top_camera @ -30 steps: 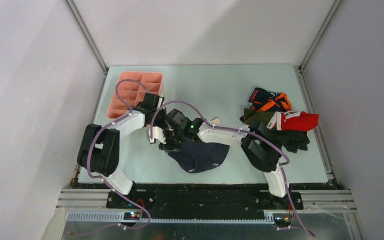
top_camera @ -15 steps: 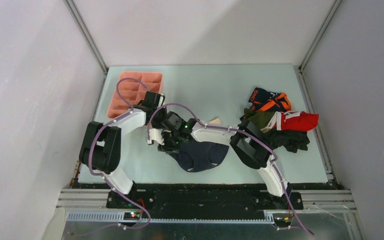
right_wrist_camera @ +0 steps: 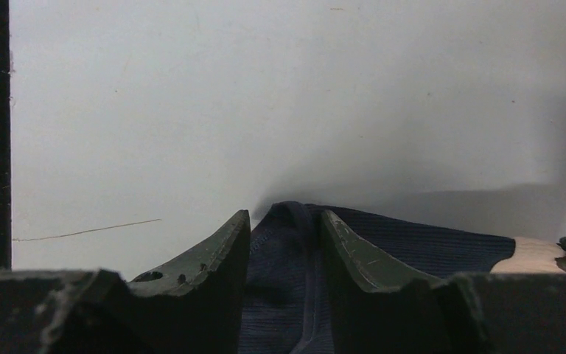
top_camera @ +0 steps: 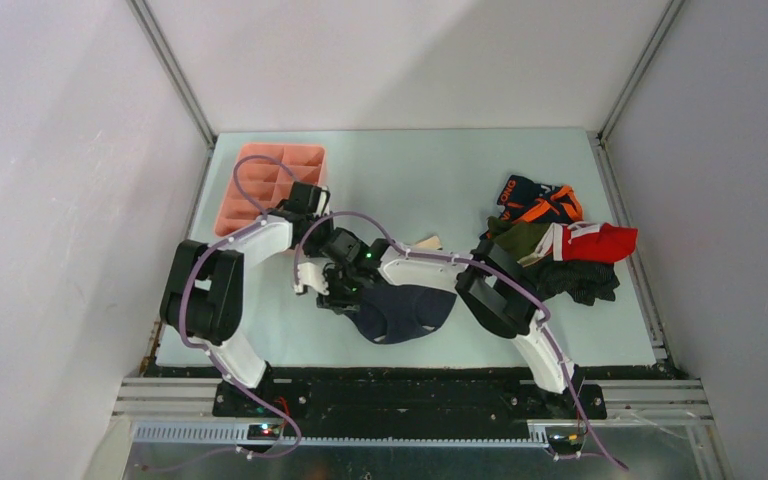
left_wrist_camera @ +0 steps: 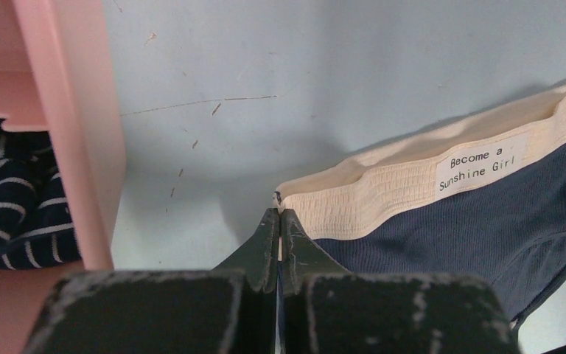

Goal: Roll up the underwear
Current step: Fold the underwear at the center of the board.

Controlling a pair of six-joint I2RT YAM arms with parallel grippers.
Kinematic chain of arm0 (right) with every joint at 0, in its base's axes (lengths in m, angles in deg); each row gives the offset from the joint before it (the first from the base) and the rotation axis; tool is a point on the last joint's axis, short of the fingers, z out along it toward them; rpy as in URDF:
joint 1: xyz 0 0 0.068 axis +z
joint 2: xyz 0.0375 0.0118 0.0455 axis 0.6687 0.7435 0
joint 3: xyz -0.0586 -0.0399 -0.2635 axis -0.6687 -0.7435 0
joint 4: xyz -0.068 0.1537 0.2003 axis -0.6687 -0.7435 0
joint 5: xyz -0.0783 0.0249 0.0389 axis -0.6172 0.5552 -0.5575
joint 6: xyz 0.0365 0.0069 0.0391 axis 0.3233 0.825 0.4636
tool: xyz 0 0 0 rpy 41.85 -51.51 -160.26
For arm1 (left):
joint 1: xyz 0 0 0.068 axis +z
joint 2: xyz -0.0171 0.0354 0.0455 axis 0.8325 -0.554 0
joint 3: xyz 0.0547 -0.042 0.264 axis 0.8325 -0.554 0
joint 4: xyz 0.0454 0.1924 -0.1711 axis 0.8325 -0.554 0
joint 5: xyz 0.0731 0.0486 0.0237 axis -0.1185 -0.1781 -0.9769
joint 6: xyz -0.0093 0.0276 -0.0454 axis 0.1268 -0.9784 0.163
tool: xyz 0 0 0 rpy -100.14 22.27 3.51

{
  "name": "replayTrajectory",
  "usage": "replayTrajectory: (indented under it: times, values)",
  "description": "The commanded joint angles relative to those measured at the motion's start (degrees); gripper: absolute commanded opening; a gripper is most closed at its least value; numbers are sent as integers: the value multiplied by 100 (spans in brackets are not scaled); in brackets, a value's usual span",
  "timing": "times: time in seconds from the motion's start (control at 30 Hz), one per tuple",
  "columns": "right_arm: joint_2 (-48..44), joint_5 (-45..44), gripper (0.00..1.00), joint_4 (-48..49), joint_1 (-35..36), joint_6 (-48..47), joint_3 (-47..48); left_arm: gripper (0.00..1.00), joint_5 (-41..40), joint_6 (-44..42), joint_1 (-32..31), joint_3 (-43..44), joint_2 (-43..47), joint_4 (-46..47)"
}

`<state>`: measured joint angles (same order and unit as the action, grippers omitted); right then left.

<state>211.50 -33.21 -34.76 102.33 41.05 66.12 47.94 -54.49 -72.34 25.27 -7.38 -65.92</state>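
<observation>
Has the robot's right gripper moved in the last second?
Yes. The right gripper has moved down, toward the table, while gripping the navy cloth briefs with the beige waistband.

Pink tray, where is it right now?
In the top view, the pink tray sits in the far left corner of the table, up and left of the navy underwear.

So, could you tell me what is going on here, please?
Both arms are working on the navy briefs. The left gripper is shut on the waistband corner; the right gripper pinches a navy fold. Other underwear lies piled to the right, and a striped pair sits in the tray.
</observation>
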Motion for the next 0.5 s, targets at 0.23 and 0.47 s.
replayTrajectory:
  times: [0.23,0.47]
  values:
    - [112,-97,45,-15,159,233,196,0,-138,36,14,215,4,38]
    - [367,-108,40,-204,159,311,391,0,-107,31,17,238,-15,32]
